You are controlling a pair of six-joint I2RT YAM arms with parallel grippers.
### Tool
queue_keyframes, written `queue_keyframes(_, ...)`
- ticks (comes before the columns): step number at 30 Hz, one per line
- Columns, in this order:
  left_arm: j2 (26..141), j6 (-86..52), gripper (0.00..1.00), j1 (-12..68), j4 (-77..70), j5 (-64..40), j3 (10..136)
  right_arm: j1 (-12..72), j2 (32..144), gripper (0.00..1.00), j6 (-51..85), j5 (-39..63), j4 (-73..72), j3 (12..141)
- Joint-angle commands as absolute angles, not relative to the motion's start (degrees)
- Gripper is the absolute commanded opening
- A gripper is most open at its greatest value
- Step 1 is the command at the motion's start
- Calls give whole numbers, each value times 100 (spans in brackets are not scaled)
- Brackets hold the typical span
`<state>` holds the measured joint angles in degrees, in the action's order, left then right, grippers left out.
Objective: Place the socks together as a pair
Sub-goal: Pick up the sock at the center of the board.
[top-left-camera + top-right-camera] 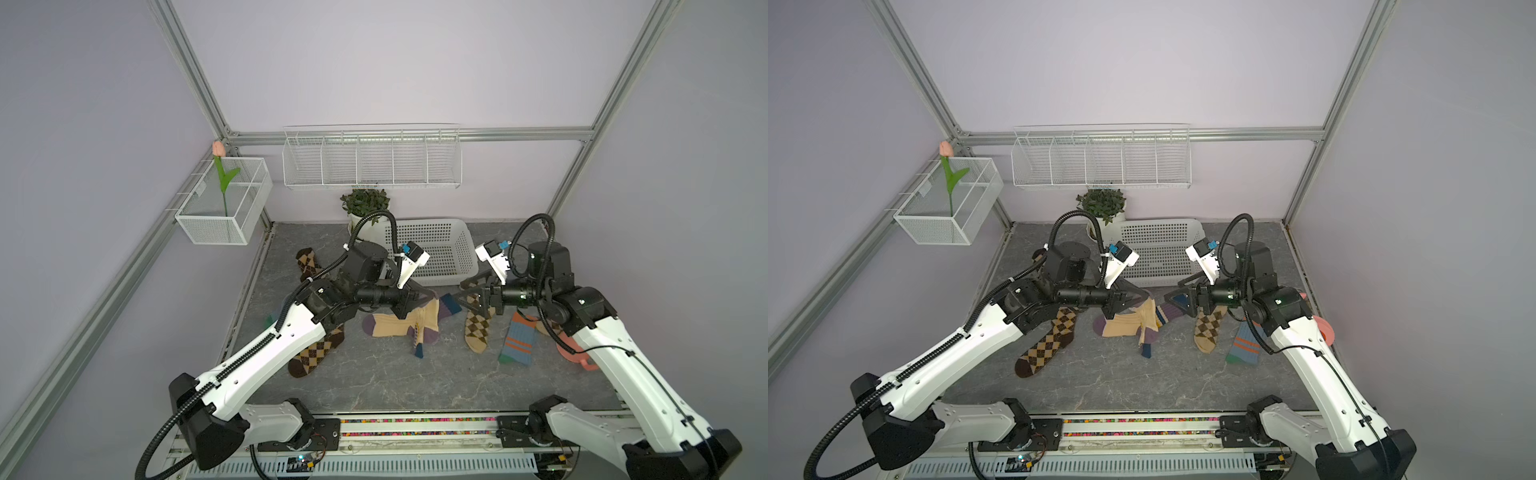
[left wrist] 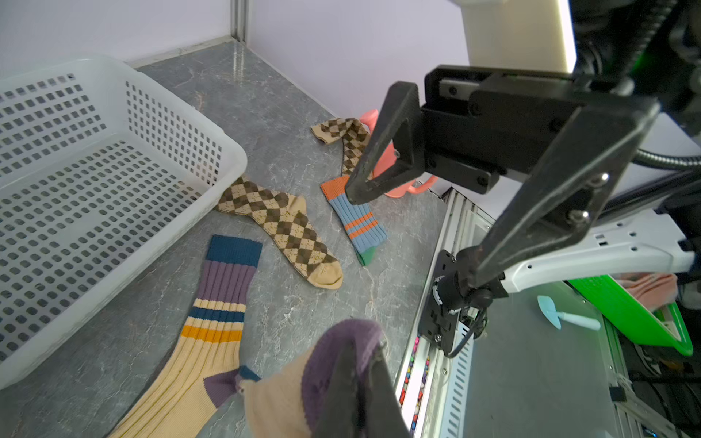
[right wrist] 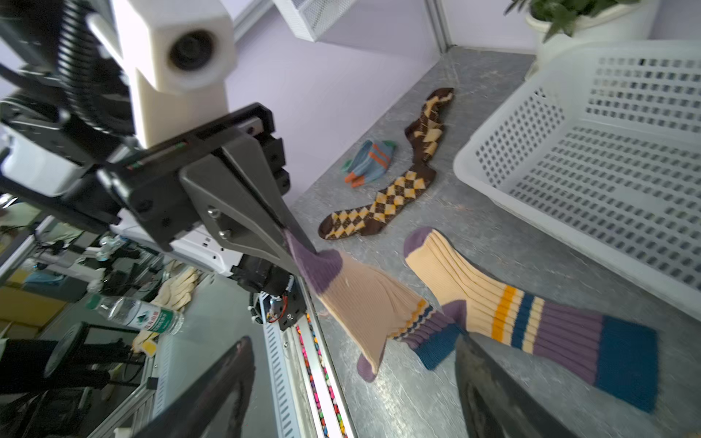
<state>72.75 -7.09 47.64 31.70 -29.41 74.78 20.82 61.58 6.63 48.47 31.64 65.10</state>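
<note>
**Cream sock pinched by the left hand, its mate flat beneath**

One cream sock [image 3: 364, 299] hangs by its purple toe from the left hand [image 3: 299, 242], whose jaws are clamped on the knit. Its body droops across the second cream sock [image 3: 493, 299]. That one lies flat on the counter [image 1: 395, 374] in front of the basket [image 2: 170, 125], with its teal cuff toward the right arm.

The right hand [image 2: 417, 227] faces the left one near that cuff, jaws wide with nothing between them.

On the robot's right lie a tan sock [image 2: 288, 227] and a blue sock [image 2: 356, 220] side by side. A crumpled tan sock [image 2: 345, 140] lies beside the pink can [image 2: 370, 116].

On the left lie a brown sock [image 3: 379, 208], a farther brown sock [image 3: 428, 121] and a bunched blue sock [image 3: 370, 161] near the wall.
</note>
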Motion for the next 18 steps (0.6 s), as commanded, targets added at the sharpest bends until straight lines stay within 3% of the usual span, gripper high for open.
queue_keyframes(1, 7315, -227, 0, 4772, 3460, -3408, 7896, 2160, 6400, 83, 740, 5800, 2343, 6435)
queue_keyframes(12, 7311, -289, 0, 4764, 3243, -3505, 7936, 2764, 6499, 53, 1293, 6001, 1172, 5695)
queue_keyframes(18, 7374, -427, 2, 4762, 3067, -3516, 7831, 2795, 6240, 19, 1477, 5625, 1263, 5610)
